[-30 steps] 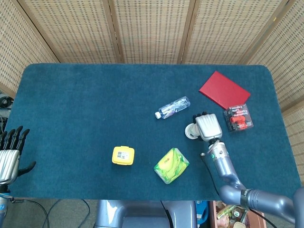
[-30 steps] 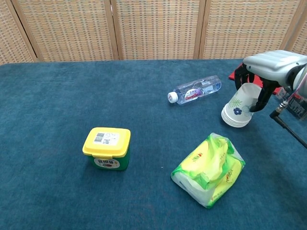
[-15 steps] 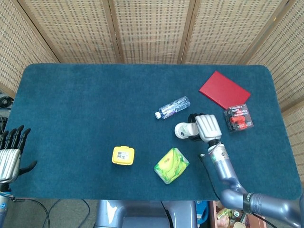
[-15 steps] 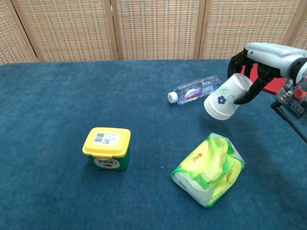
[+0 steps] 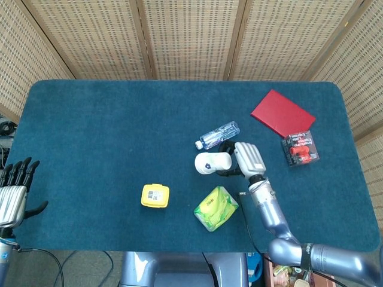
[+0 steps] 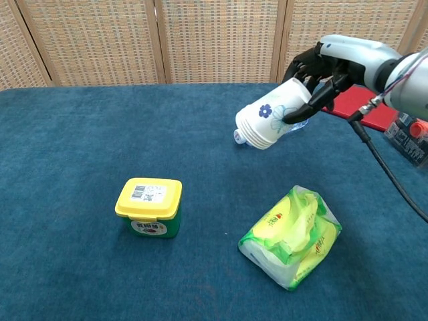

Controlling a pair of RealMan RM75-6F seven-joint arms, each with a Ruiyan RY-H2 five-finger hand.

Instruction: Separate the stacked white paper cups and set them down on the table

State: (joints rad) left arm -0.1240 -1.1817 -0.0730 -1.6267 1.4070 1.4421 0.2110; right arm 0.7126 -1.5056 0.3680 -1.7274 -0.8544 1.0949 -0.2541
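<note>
The stacked white paper cups (image 6: 271, 121) are held in the right hand (image 6: 319, 61), with the fingers wrapped around the top end; the stack has been lifted off the table (image 5: 90, 131) and carried to the left, in front of the water bottle (image 5: 217, 135); the cups are still stuck together, so nothing has been pulled apart yet; the left hand (image 5: 13, 191) is kept far off at the table's edge, fingers spread and nothing held; it is probably needed next.
</note>
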